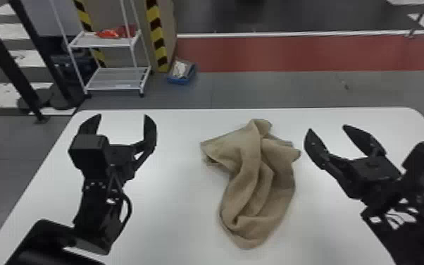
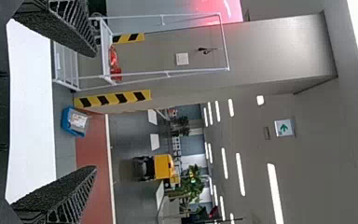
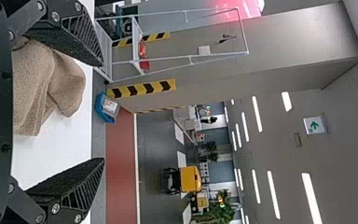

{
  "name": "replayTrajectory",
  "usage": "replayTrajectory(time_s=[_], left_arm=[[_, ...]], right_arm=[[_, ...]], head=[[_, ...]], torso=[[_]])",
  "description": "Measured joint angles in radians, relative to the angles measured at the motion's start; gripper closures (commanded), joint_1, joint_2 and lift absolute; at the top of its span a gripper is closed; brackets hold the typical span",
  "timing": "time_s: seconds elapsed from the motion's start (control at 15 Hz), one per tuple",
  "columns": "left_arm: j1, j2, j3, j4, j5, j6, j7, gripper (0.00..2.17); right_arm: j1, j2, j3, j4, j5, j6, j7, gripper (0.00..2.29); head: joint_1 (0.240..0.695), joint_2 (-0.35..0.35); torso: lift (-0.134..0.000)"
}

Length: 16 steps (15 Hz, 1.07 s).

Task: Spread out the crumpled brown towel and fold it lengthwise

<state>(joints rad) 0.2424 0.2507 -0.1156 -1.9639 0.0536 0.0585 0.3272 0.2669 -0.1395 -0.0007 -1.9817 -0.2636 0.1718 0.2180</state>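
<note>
White table (image 1: 172,211) under crumpled towel (image 1: 246,176) | white rack (image 1: 116,79) beyond | left end effector (image 1: 122,116), right end effector (image 1: 327,128) released

A white sign (image 2: 284,128) overhead bears a green arrow (image 2: 284,127).

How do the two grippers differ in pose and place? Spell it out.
The left gripper points nearly straight ahead, while the right gripper slants inward, toward the robot's left.
The left gripper is left of the towel, with a clear gap; the right gripper is on its right, much closer to it.
Both are black, open and empty.
</note>
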Motion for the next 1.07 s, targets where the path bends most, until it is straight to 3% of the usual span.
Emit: replayTrajectory(time_s=[0.27, 1.07], left_arm=[[0.000, -0.005, 0.000, -0.001, 0.003, -0.028, 0.044, 0.02], [-0.001, -0.010, 0.008, 0.005, 0.023, -0.035, 0.032, 0.02]], right_arm=[[-0.012, 0.001, 0.012, -0.013, 0.007, 0.041, -0.050, 0.17], [-0.038, -0.002, 0.010, -0.007, 0.010, 0.037, -0.039, 0.17]], head=[[0.692, 0.085], [0.681, 0.087]], torso=[[-0.124], [-0.124]])
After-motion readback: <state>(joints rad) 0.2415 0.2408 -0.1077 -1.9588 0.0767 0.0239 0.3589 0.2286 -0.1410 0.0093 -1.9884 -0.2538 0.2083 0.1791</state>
